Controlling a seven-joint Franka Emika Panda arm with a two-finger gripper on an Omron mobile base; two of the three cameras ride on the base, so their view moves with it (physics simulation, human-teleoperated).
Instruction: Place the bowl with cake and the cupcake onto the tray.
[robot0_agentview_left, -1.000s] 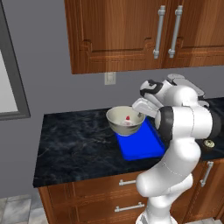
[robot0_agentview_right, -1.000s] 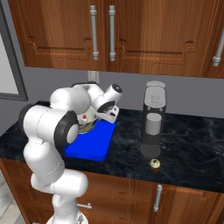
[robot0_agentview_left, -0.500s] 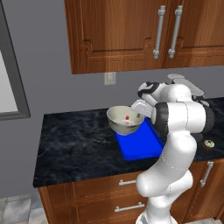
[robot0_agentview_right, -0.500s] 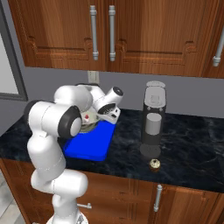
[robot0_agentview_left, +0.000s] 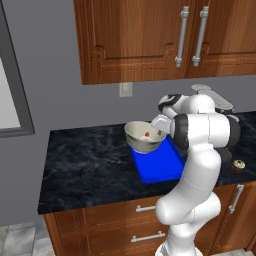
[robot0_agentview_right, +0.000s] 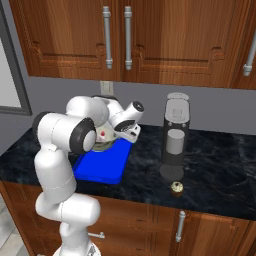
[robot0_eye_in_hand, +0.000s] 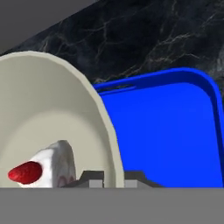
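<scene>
The cream bowl hangs tilted over the far left end of the blue tray, with my gripper shut on its right rim. In the hand view the two fingertips straddle the wall of the bowl, one inside and one outside, and the gripper sits at the rim. The white-pink cake with its red top lies inside the bowl, also seen as the cake. The tray lies to the bowl's right on the counter. The brown cupcake stands near the counter's front edge, far right; the cupcake is in front of the machine.
A grey coffee machine stands on the dark marble counter right of the tray. Wooden wall cabinets hang above, and a wall outlet is behind the bowl. A window frame is at the left.
The arm's elbow has swung a little to the left. The bowl has stayed almost in place in the gripper, over the tray's far end.
</scene>
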